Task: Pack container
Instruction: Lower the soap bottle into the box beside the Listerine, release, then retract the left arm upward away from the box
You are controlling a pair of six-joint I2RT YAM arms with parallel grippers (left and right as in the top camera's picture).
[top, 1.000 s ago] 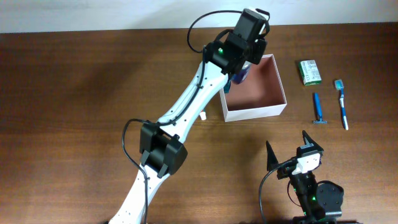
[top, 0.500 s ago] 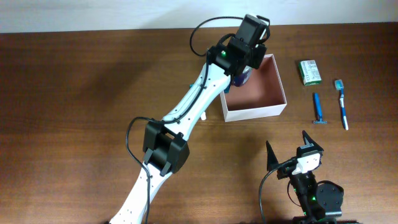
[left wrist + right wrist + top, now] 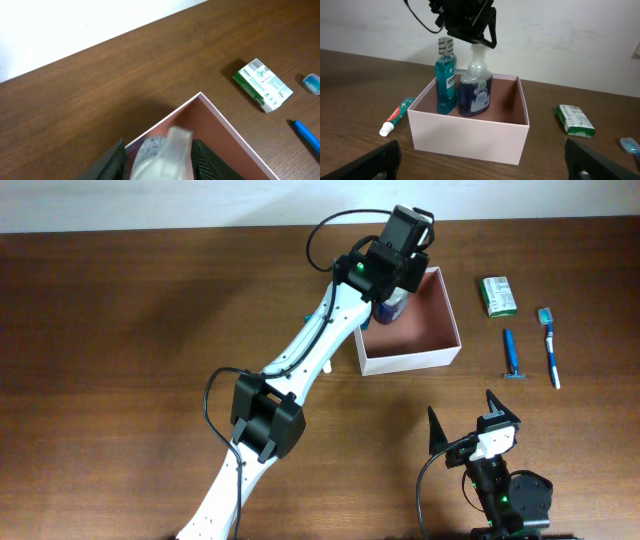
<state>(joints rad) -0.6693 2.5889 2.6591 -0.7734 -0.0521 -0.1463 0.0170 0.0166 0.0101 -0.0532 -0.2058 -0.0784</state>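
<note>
Dark wood tabletop (image 3: 120,360) runs up to a white wall. The container (image 3: 440,358) sits toward the far edge, right of the middle. A teal mouthwash bottle (image 3: 446,80) and a dark blue bottle (image 3: 476,95) with a clear cap stand upright side by side in its far left corner.

The left arm reaches on a long slant from the near edge, elbow bent midway. Its wrist is tipped down over that corner. The left hand (image 3: 160,157) straddles the blue bottle's cap, a finger on each side, but I cannot tell whether it pinches the cap.

The right arm is folded low at the near edge, toward the right corner, and the right hand (image 3: 465,418) is spread wide, holding nothing.

A toothpaste tube (image 3: 397,116) lies just left of the container. A green soap box (image 3: 498,295), razor (image 3: 511,355) and toothbrush (image 3: 549,345) lie between the container and the right edge.
</note>
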